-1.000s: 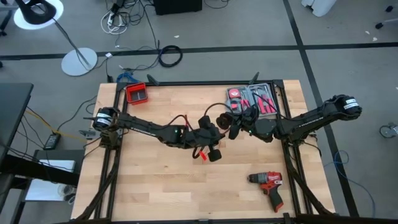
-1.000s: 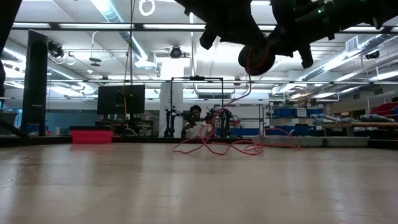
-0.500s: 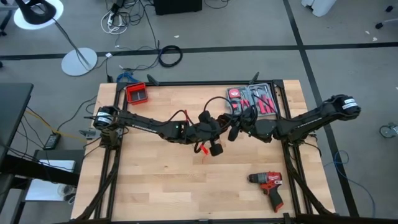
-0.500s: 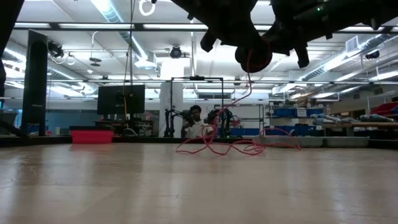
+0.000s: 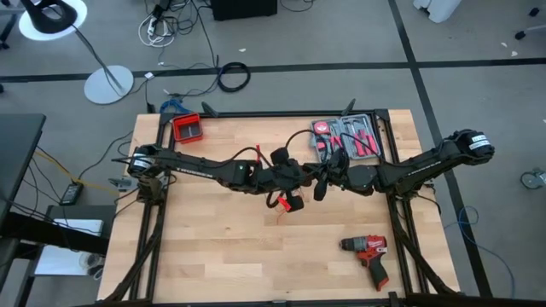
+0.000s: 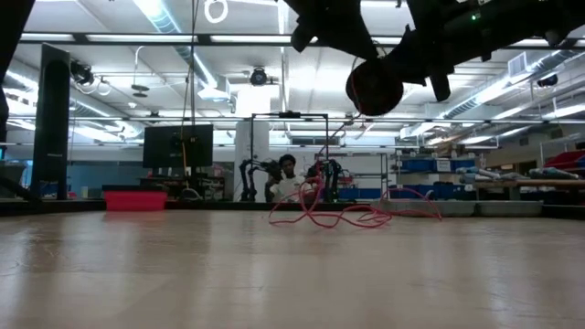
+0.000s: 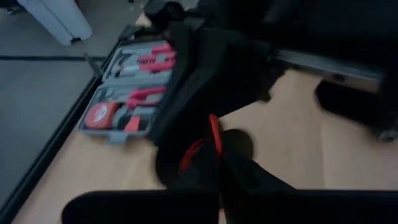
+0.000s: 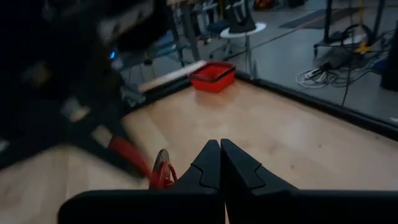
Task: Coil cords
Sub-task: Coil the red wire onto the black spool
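Both arms meeting above the middle of the table point(image 5: 213, 247). Left gripper point(image 5: 300, 181) pinched tight on the cords point(image 6: 320, 212), a red strand running up between its fingers point(image 7: 249, 174) in the left wrist view. Right gripper point(image 5: 322, 183) just beside it, fingers point(image 8: 239, 168) pressed together, a red loop of cord lying just beside their tips; hard to tell whether gripped. Rest of the cords trailing down to the tabletop in a loose red tangle. Tool case point(image 5: 345, 136) near the far right edge, red drill point(image 5: 368, 254) well apart toward the near side, red bin point(image 5: 188, 128) at the far left corner.
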